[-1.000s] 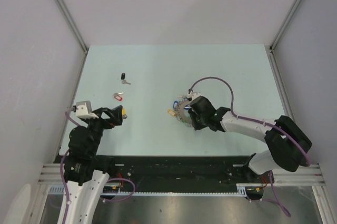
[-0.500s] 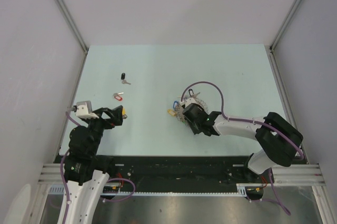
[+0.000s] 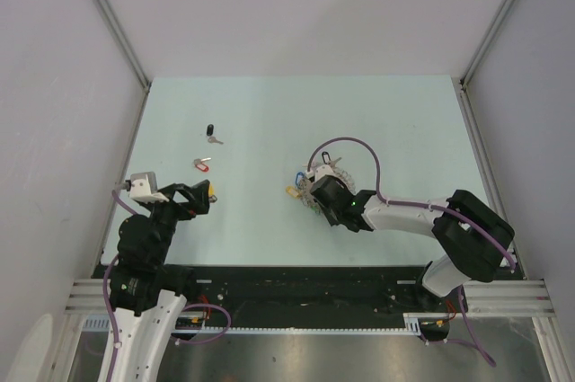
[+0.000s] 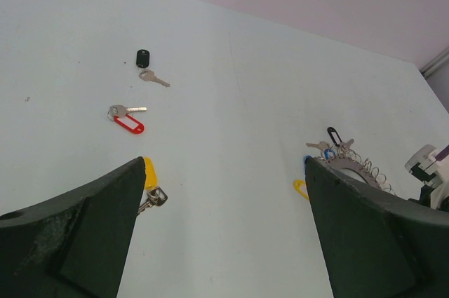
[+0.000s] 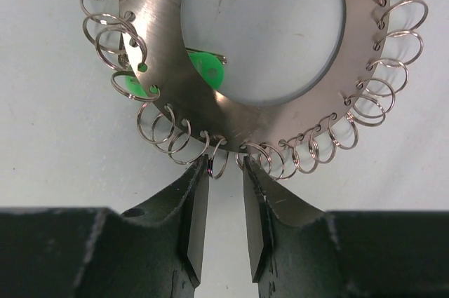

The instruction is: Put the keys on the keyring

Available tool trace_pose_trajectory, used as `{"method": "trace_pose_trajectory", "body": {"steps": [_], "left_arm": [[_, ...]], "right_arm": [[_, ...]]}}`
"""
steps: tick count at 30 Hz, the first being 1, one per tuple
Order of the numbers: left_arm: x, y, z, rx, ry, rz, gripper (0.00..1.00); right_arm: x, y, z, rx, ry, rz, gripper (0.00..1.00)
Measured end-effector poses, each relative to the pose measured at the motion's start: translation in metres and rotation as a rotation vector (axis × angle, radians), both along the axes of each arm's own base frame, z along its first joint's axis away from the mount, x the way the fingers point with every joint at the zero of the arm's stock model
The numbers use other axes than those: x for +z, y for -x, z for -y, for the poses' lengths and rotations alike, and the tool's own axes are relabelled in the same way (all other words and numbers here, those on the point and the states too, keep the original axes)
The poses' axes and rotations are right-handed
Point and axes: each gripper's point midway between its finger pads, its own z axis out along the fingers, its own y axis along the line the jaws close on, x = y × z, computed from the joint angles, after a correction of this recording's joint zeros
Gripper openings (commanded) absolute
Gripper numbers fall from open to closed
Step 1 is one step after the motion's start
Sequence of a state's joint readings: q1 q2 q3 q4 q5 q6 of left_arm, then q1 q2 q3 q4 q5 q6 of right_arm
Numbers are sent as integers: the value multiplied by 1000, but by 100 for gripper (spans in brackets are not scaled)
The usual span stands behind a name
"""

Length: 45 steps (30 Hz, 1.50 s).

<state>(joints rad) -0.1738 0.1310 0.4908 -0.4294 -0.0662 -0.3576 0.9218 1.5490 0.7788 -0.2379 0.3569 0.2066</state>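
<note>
Keyring [image 5: 160,40] edge seemingly just beyond right fingers [image 5: 193,236]

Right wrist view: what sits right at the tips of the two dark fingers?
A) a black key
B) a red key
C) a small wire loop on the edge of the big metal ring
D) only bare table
C: the right gripper has its narrowly parted jaws at the rim of the keyring, and one small wire loop hanging from that rim lies right between the tips.
</note>
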Motion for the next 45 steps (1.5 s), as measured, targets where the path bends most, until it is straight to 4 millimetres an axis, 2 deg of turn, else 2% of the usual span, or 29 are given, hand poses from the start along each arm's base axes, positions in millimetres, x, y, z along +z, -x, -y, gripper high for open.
{"method": "trace_pose_trajectory", "body": {"steps": [17, 24, 27, 31, 35, 38, 42, 45], "left_arm": [[-1, 0, 0, 0, 0, -3, 100], [-2, -1, 1, -3, -1, -8, 100], [-2, -1, 3, -18, -1, -9, 100], [-2, -3, 15, -81, -3, -5, 100], [-3, -7, 35, -195, -10, 15, 100], [0, -13, 46, -255, -17, 22, 100], [7, -22, 58, -325, -21, 12, 100], [24, -33, 70, -383, -24, 4, 100]], "right_arm": [[1, -11, -11, 9, -6, 26, 19], [3, -15, -10, 3, 10, 38, 4], [6, -16, -10, 1, 13, 45, 0], [14, -18, -8, 6, 11, 63, 0], [37, -23, -11, 17, -21, 114, 0], [64, -29, -14, 29, -57, 177, 0], [105, -40, -19, 45, -150, 267, 0], [144, -49, -22, 58, -265, 347, 0]]}}
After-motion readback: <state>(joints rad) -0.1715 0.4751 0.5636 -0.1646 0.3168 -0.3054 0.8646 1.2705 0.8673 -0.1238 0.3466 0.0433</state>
